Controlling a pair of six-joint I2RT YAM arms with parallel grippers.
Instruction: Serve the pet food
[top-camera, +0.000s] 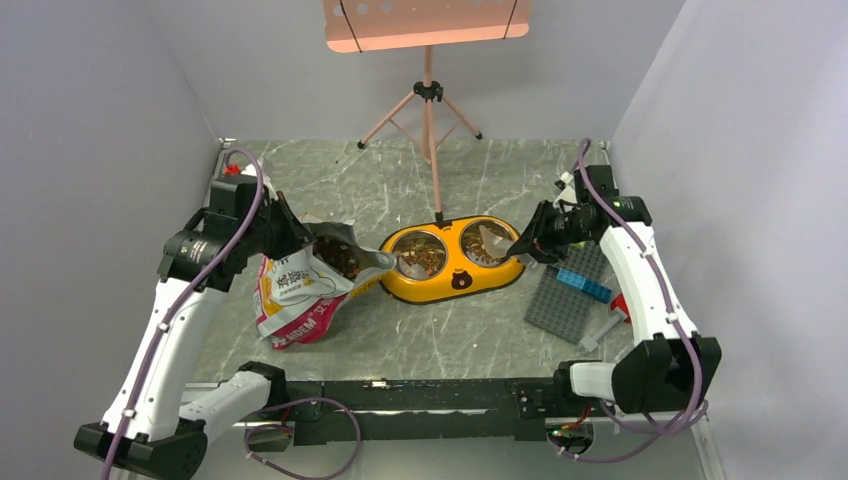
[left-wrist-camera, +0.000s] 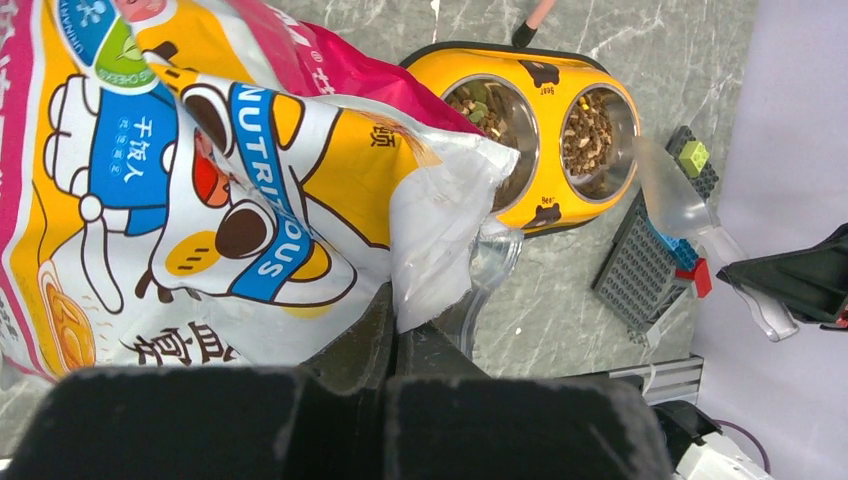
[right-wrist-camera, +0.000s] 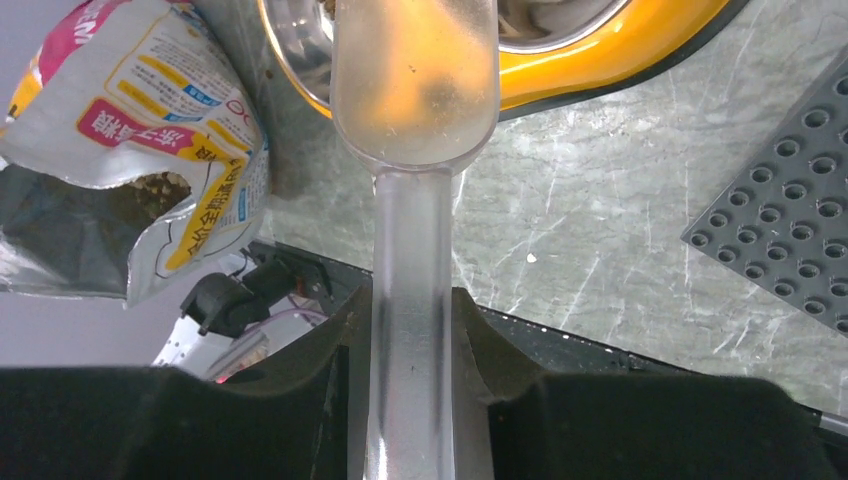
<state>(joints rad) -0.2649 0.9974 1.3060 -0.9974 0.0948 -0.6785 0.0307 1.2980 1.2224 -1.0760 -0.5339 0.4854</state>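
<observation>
The white-and-yellow pet food bag stands open at the left, with brown kibble showing in its mouth. My left gripper is shut on the bag's torn top edge. The yellow double-bowl feeder sits mid-table, and both steel bowls hold kibble. My right gripper is shut on the handle of a clear plastic scoop. The scoop's bowl hangs over the right bowl's rim and looks empty. The bag also shows in the right wrist view.
A grey studded baseplate with a blue brick and a red piece lies right of the feeder. A pink tripod stand stands behind the feeder. Grey walls close in the left, right and back.
</observation>
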